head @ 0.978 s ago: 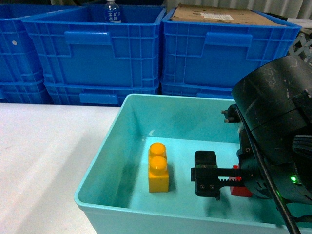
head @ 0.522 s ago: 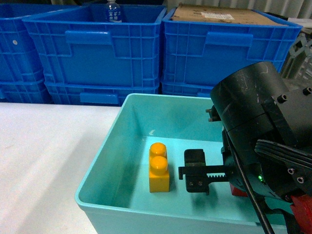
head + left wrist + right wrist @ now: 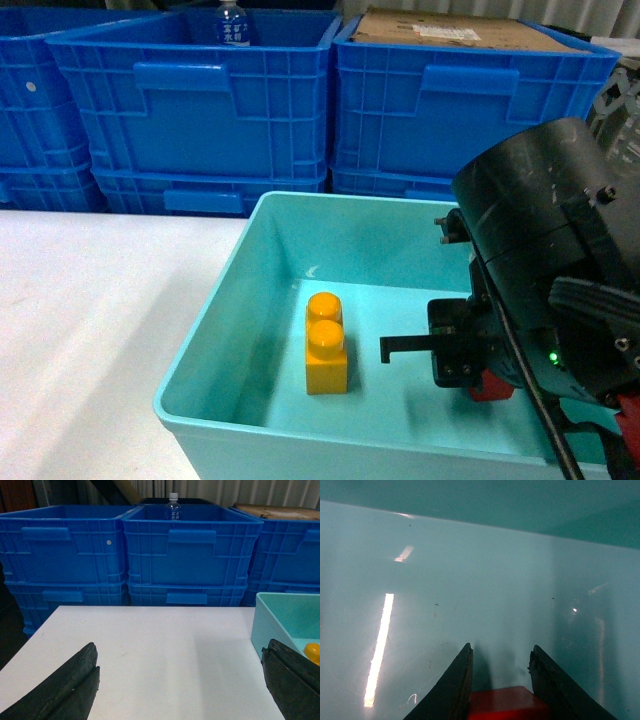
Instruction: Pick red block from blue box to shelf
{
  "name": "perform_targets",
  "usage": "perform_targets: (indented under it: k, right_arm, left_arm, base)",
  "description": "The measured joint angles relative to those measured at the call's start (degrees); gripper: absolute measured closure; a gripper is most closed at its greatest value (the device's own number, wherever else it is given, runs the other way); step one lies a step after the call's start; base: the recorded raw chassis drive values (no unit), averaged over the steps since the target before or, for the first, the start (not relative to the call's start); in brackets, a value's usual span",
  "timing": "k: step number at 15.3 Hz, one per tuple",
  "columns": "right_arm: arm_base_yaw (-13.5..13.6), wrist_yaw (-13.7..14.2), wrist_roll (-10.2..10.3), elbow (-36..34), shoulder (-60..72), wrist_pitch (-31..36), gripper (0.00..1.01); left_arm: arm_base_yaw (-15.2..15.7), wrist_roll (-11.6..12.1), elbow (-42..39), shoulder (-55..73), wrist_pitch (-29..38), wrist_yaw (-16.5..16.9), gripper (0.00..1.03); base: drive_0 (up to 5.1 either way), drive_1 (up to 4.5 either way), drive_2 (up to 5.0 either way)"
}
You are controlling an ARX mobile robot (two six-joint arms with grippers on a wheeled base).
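- Fingers of your right gripper (image 3: 500, 680) are sitting on either side of the red block (image 3: 507, 702), and the block is filling the gap between them, so you are looking clenched on it or very nearly so; the pads touch it on both sides in the right wrist view.
- Red block is lying near the right end of the blue box (image 3: 215, 340), low by the floor, mostly hidden behind your right arm in the head view, with only a sliver of red showing (image 3: 490, 388).
- You are reaching in steeply because the walls slope and leave room only from above.
- Yellow brick (image 3: 326, 345) is standing well apart on the left, so it is not crowding the grasp.
- Your left gripper (image 3: 180, 680) is hanging released, fingers spread wide over the white table (image 3: 150, 650), out of the way.
- Shelf is not showing in any view.
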Motion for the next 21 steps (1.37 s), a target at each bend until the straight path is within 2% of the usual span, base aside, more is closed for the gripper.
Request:
perform_targets:
  k: [3,5,6,7,8,9,10,11,12,14,15,16,17,18,19,21]
  right_arm:
    - [-1.55,-2.14,-1.07,-0.68,-5.79,-0.2,0.72]
    - [-2.67,-6.73,-1.7,-0.72,-14.29,-1.03,0.72]
    - [-3.45,-9.25,-2.82,-0.85,-19.17,-2.45,0.72]
    - [-5.53,-12.09,-4.63,-2.25,-26.08,-4.31,0.72]
    - [-7.67,-13.25,-6.4,-4.39,-31.43,-4.66,0.72]
    - [-12.09,-14.45,-12.76,-12.81,-46.29,-6.95,0.72]
    - [-13.16,-13.07,-17.73,-21.29,-60.35,-9.33,0.72]
    - [-13.99,-11.89,-18.86,-23.96,-65.09,-9.29,0.72]
    - [-15.93,-11.37,-19.21,-25.14,-67.38,-9.2,0.72]
    - [-21.66,-12.33,-19.93,-26.27,-67.98,-7.1,0.72]
    - [-25.38,-13.79,-20.24,-26.45,-67.23,-5.62,0.72]
    - [-27.85,-14.75,-20.35,-26.47,-66.75,-4.72,0.73]
    - [-31.85,-16.39,-20.65,-26.56,-66.47,-4.48,0.73]
    - [-33.05,-16.96,-20.72,-26.64,-66.79,-4.59,0.73]
    - [-33.05,-17.7,-20.76,-26.97,-67.93,-5.25,0.73]
    - [-31.15,-17.97,-20.94,-28.13,-70.99,-7.43,0.73]
  left_arm:
    - [0.0,0.0,0.0,-0.02,0.02,0.02,0.05]
    - [0.0,0.0,0.0,0.0,0.0,0.02,0.05]
    - [0.0,0.0,0.02,0.0,0.02,0.02,0.05]
    - [0.0,0.0,0.0,0.0,0.02,0.02,0.05]
    - [0.0,0.0,0.0,0.0,0.02,0.02,0.05]
    - [0.0,0.0,0.0,0.0,0.02,0.02,0.05]
    - [0.0,0.0,0.0,0.0,0.02,0.02,0.05]
    - [0.0,0.0,0.0,0.0,0.02,0.02,0.05]
    - [0.0,0.0,0.0,-0.02,0.0,0.02,0.05]
    - [0.0,0.0,0.0,0.0,0.02,0.02,0.05]
    - [0.0,0.0,0.02,0.0,0.0,0.02,0.05]
    - [0.0,0.0,0.0,0.0,0.02,0.02,0.05]
    - [0.0,0.0,0.0,0.0,0.0,0.02,0.05]
    - [0.0,0.0,0.0,0.0,0.0,0.02,0.05]
    - [0.0,0.0,0.0,0.0,0.02,0.02,0.05]
    - [0.0,0.0,0.0,0.0,0.0,0.02,0.05]
  base:
    - [0.0,0.0,0.0]
    - [0.0,0.0,0.0]
    - [0.0,0.0,0.0]
    - [0.0,0.0,0.0]
    - [0.0,0.0,0.0]
    - [0.0,0.0,0.0]
    - [0.0,0.0,0.0]
    - [0.0,0.0,0.0]
    - [0.0,0.0,0.0]
    - [0.0,0.0,0.0]
    - [0.0,0.0,0.0]
    - [0.0,0.0,0.0]
    - [0.0,0.0,0.0]
    - [0.0,0.0,0.0]
    - [0.0,0.0,0.0]
    - [0.0,0.0,0.0]
